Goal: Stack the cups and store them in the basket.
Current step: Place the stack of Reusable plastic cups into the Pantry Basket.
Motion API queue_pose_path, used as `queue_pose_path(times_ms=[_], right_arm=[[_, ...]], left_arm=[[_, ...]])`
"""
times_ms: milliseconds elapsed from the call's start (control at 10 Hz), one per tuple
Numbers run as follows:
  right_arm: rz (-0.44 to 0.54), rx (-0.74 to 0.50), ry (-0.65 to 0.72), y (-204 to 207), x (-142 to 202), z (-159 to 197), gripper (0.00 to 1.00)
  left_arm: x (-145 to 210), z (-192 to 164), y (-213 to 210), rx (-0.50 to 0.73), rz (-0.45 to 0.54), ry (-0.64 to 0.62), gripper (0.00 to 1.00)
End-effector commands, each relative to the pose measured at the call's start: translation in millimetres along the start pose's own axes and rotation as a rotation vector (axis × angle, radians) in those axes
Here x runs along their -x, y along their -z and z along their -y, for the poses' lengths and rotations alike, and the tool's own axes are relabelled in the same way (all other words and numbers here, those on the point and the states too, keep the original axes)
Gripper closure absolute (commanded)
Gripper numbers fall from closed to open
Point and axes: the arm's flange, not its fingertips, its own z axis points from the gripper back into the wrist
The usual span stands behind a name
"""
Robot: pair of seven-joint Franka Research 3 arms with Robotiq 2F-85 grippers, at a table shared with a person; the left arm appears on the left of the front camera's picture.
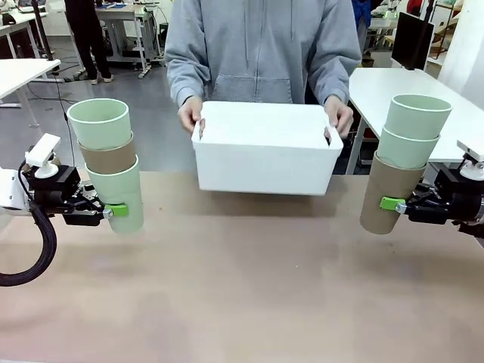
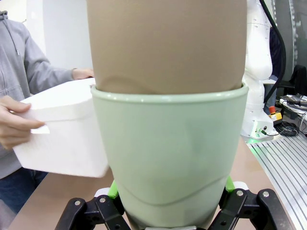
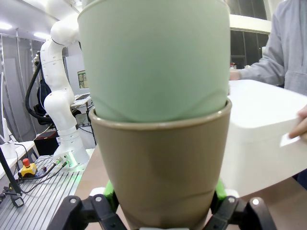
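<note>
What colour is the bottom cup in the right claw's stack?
Tan-brown cup, best in right wrist view.

In the left wrist view the top edge cuts off the tall tan-brown matte cup [image 2: 165, 43]. The pale mint green cup [image 2: 168, 163] under it hides most of the left gripper's green finger pads (only bits peek out). In the front view the far finger of the right gripper [image 1: 387, 203] is behind the other tan-brown cup [image 1: 389, 189]. The big white plastic basket [image 3: 261, 134] runs off the right wrist view's edge.

The brown table [image 1: 242, 287] has a white basket [image 1: 265, 162] at the middle of its far edge; I can't tell if it actually rests there.
</note>
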Motion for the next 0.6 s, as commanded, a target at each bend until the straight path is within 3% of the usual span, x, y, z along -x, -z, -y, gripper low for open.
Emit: queue_pose_path(times_ms=[0,500], right_arm=[[0.002,0.0,-0.01,-0.1,-3.8,-0.7,0.14],[0.002,0.0,-0.01,-0.1,-3.8,-0.7,0.14]], left_arm=[[-3.7,0.1,0.6,0.005,0.008,0.008,0.15],[-3.7,0.1,0.6,0.005,0.008,0.008,0.15]])
